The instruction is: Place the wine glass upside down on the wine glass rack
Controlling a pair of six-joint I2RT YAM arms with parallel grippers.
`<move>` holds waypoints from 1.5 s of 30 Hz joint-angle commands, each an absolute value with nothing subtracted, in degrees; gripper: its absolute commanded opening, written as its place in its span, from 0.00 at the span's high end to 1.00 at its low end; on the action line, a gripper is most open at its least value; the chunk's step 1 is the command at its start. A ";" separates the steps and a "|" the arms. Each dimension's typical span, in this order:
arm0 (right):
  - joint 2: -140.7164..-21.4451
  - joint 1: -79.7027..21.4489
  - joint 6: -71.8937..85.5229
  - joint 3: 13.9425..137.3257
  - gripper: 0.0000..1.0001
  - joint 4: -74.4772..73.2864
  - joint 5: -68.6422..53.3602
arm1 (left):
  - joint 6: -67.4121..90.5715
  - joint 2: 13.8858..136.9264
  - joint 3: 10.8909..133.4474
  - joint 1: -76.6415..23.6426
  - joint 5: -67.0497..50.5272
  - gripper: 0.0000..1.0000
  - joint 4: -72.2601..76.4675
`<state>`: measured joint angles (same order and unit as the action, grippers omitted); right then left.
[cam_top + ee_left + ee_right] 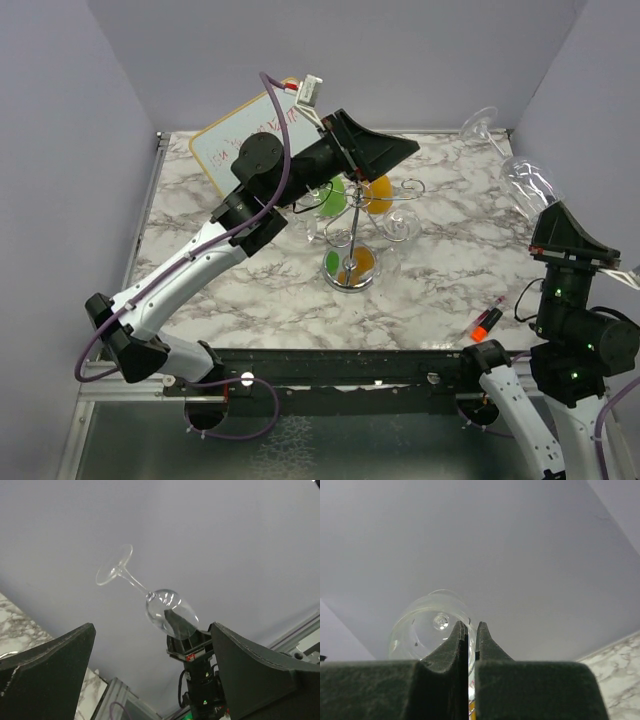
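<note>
The clear wine glass [522, 178] hangs in the air at the far right, tilted, its foot [480, 124] pointing up and back. My right gripper [553, 208] is shut on the rim of its bowl [427, 630], one finger inside the glass and one outside. The left wrist view shows the glass [169, 611] and the right gripper [186, 639] under it from across the table. The chrome wine glass rack [350, 240] stands mid-table on its round mirrored base. My left gripper [385, 158] hovers open above the rack, with nothing between its fingers [50, 665].
Clear glasses [402, 226] hang from the rack's arms, with green [332, 196] and orange [378, 192] patches among them. A whiteboard [240, 135] leans at the back left. A red marker [487, 320] lies near the front right edge. Grey walls close in the marble table [220, 290].
</note>
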<state>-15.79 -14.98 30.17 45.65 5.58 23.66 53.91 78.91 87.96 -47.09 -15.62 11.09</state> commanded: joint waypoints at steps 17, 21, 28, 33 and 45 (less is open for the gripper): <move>-19.83 -14.82 30.97 47.45 0.99 23.18 -5.63 | 59.80 84.15 88.31 -60.89 5.88 0.09 25.10; -21.07 -14.83 30.67 47.11 0.99 25.23 -7.47 | 59.85 82.91 86.00 -62.02 10.42 0.09 27.19; -20.90 -14.77 30.81 45.22 0.99 27.54 -8.68 | 59.99 81.67 83.18 -62.14 13.40 0.23 35.38; -20.99 -14.82 30.66 44.60 0.99 28.33 -9.71 | 61.49 81.87 82.15 -62.22 15.67 0.47 38.46; -22.38 -14.82 28.44 42.53 0.99 30.68 -12.23 | 62.91 81.76 83.26 -62.28 19.46 0.86 39.35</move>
